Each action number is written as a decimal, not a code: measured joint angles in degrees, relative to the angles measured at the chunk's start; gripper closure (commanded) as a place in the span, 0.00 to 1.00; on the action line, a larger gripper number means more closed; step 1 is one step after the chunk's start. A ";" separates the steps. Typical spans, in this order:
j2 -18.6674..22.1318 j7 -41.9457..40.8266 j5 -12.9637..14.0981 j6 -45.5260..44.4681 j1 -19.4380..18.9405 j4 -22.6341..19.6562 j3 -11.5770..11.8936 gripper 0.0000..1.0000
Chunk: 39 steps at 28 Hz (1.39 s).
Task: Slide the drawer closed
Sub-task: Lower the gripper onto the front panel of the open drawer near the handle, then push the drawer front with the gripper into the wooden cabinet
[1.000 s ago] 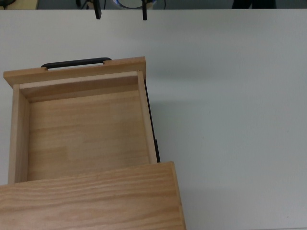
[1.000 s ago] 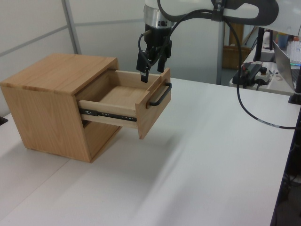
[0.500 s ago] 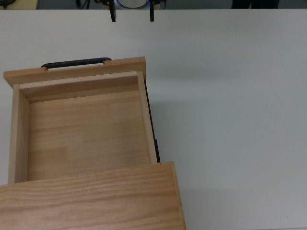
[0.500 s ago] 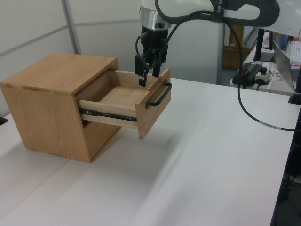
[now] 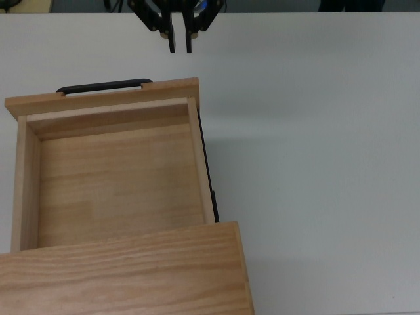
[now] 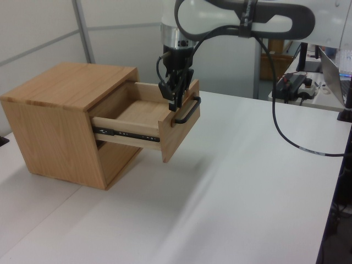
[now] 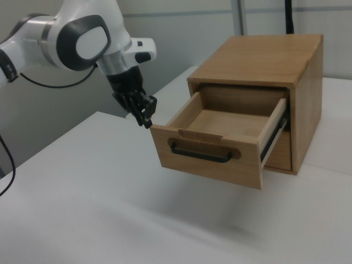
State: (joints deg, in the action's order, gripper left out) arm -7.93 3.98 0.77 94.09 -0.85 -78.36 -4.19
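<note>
The drawer (image 5: pixel 111 170) stands pulled well out of the wooden cabinet (image 6: pixel 60 118), its front panel (image 7: pixel 206 157) facing the open white counter (image 5: pixel 315 164) and the black bar handle (image 7: pixel 199 154) across that panel. The gripper (image 5: pixel 180 43) hangs just off the panel's upper corner, apart from the wood, its fingers (image 5: pixel 172 41) clenched nearly together and grasping nothing.

The risk here is an off-centre push. Contact near the corner instead of mid-panel could rack the drawer on its side rails (image 6: pixel 129 133) and jam it partway. A push set too high might let the fingers slip over the panel's top edge into the tray. Too hard a shove could shift the whole cabinet along the counter.
</note>
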 measured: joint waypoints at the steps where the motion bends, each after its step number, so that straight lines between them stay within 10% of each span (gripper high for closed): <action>1: -0.20 0.00 -0.33 0.00 0.05 -0.02 0.06 1.00; 13: -2.50 0.00 -4.72 -0.01 2.03 -1.70 0.53 1.00; 39: -5.44 0.00 -5.00 5.51 2.65 -1.84 0.64 1.00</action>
State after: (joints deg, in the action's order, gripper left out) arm -13.37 3.98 -4.23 99.60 1.81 -80.20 -3.55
